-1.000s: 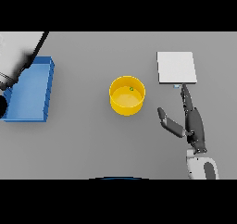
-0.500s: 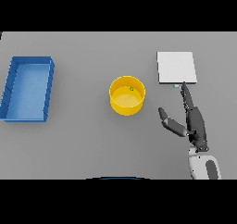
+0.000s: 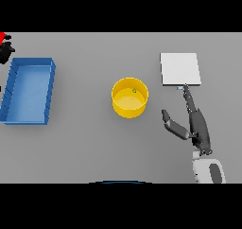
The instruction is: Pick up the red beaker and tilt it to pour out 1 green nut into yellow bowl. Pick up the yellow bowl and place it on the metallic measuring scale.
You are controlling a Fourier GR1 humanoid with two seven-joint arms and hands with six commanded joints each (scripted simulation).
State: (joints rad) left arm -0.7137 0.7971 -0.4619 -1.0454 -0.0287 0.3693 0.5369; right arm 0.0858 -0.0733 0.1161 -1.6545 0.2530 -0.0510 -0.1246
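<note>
My right hand [image 3: 199, 128] is dark grey, close to black, with long slim fingers [image 3: 188, 96] and a thick thumb [image 3: 174, 124] that has a slightly lighter grey sheen along its top. Below the wrist my forearm [image 3: 208, 171] is a rounded white shell with a dark grey oval panel set into it. At the far left edge only a small black piece of my left hand [image 3: 5, 52] shows, too little to make out its shape.
</note>
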